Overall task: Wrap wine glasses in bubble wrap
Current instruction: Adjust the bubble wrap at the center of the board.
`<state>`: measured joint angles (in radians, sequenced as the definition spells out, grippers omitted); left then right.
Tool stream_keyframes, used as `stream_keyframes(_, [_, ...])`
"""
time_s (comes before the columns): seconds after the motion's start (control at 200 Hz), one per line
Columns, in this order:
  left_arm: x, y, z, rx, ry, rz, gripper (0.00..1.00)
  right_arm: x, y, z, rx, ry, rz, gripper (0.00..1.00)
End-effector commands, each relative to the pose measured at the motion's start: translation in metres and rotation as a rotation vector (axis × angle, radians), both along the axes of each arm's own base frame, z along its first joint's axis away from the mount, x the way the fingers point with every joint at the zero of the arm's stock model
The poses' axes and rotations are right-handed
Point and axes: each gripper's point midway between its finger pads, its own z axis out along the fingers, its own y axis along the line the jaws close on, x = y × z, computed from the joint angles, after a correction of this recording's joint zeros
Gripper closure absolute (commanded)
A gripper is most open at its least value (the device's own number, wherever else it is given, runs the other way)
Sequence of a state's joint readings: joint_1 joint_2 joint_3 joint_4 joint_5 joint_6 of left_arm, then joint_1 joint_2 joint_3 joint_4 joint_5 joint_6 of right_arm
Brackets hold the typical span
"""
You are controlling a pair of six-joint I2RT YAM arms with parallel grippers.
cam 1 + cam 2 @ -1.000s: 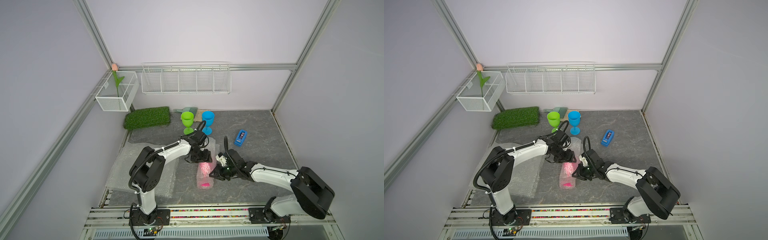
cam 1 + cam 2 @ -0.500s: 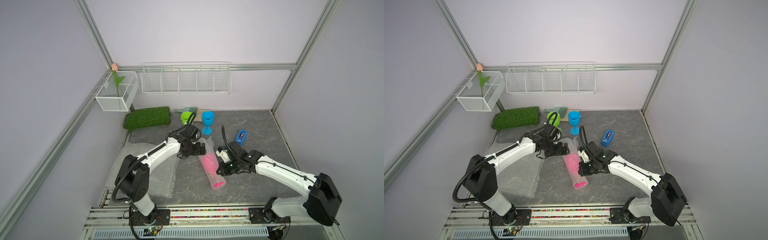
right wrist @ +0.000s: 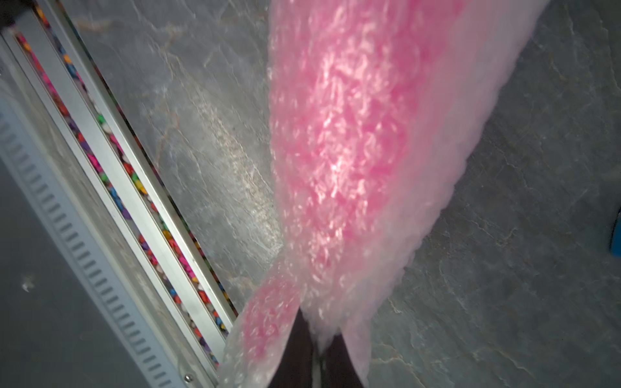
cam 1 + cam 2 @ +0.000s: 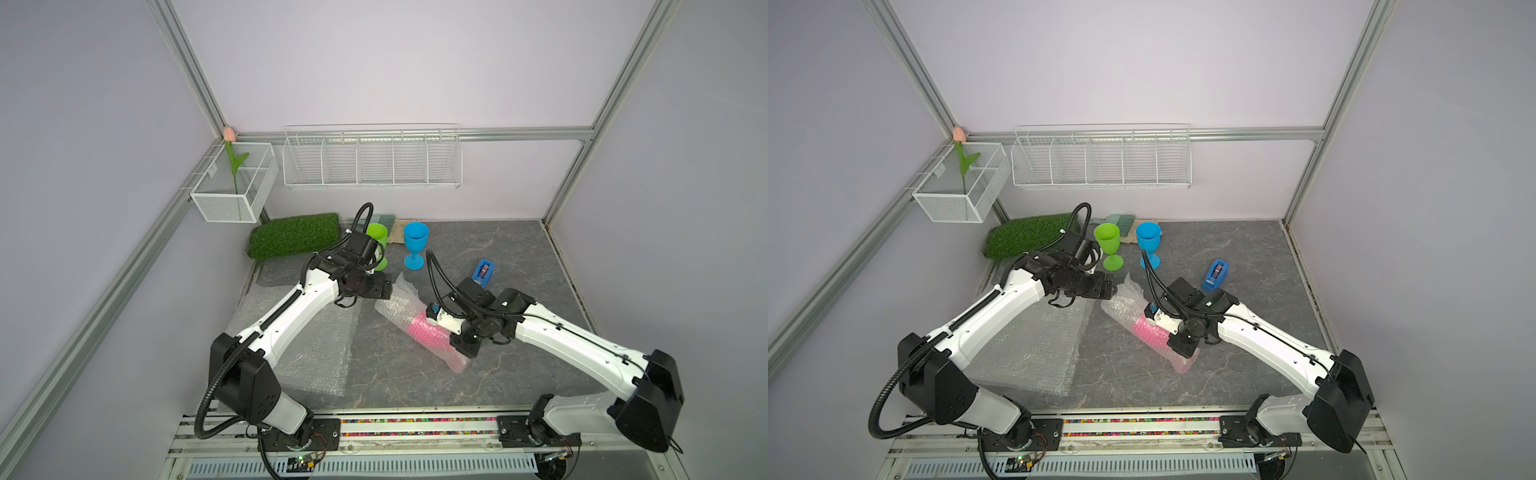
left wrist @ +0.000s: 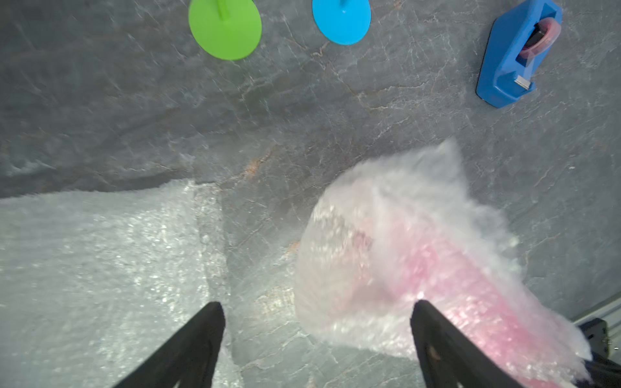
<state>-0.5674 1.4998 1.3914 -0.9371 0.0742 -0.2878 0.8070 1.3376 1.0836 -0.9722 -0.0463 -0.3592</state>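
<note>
While stretched low over mid-worktop, right gripper (image 4: 463, 352) clamped on bubble wrap (image 4: 398, 305) around pink goblet (image 4: 428, 332), left gripper (image 5: 317, 304) fingers (image 5: 201, 336) wide apart, just beside wrap's back end.

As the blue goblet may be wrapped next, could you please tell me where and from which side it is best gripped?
Probably the thin stem of the blue goblet, approached level from its right side. It stands upright, its bowl looks wide for the jaws, and the green goblet stands close on its left.
</note>
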Motion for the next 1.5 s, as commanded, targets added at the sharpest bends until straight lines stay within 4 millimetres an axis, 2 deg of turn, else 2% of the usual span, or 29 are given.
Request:
stream_keyframes(0.0, [-0.008, 0.007, 0.015, 0.043, -0.086, -0.141, 0.12, -0.002, -0.017, -0.009, -0.115, -0.073, 0.273, 0.93])
stream_keyframes(0.06, [-0.014, -0.005, 0.017, 0.010, -0.126, -0.262, 0.17, 0.005, -0.018, -0.010, -0.133, -0.115, 0.317, 0.93])
stream_keyframes(0.11, [-0.027, -0.021, 0.017, -0.047, -0.151, -0.422, 0.21, 0.007, -0.017, -0.011, -0.138, -0.128, 0.350, 0.93])
stream_keyframes(0.225, [-0.051, -0.046, 0.019, -0.150, -0.250, -0.658, 0.21, 0.005, -0.015, -0.020, -0.139, -0.104, 0.390, 0.93])
stream_keyframes(0.38, [-0.093, -0.074, 0.000, -0.174, -0.347, -0.931, 0.15, 0.008, -0.008, -0.031, -0.120, -0.060, 0.391, 0.93])
stream_keyframes(0.505, [-0.112, -0.083, -0.017, -0.218, -0.314, -1.011, 0.14, 0.012, -0.009, -0.035, -0.092, -0.017, 0.363, 0.93])
stream_keyframes(0.63, [-0.113, -0.083, -0.047, -0.207, -0.278, -1.001, 0.12, 0.015, -0.008, -0.036, -0.060, 0.005, 0.350, 0.93])
stream_keyframes(0.75, [-0.109, -0.084, -0.063, -0.189, -0.258, -0.996, 0.11, 0.014, -0.006, -0.037, -0.039, 0.035, 0.347, 0.93])
stream_keyframes(0.86, [-0.111, -0.087, -0.070, -0.210, -0.245, -1.009, 0.12, 0.015, -0.009, -0.040, -0.033, 0.046, 0.340, 0.93])
stream_keyframes(1.055, [-0.117, -0.091, -0.075, -0.244, -0.239, -1.055, 0.19, 0.017, -0.003, -0.034, 0.029, 0.061, 0.316, 0.93])
stream_keyframes(1.289, [-0.122, -0.088, -0.091, -0.220, -0.174, -1.086, 0.34, 0.019, -0.004, -0.035, 0.047, 0.093, 0.295, 0.93])
stream_keyframes(1.494, [-0.120, -0.084, -0.093, -0.186, -0.173, -1.090, 0.59, 0.023, -0.007, -0.036, 0.036, 0.097, 0.287, 0.93])
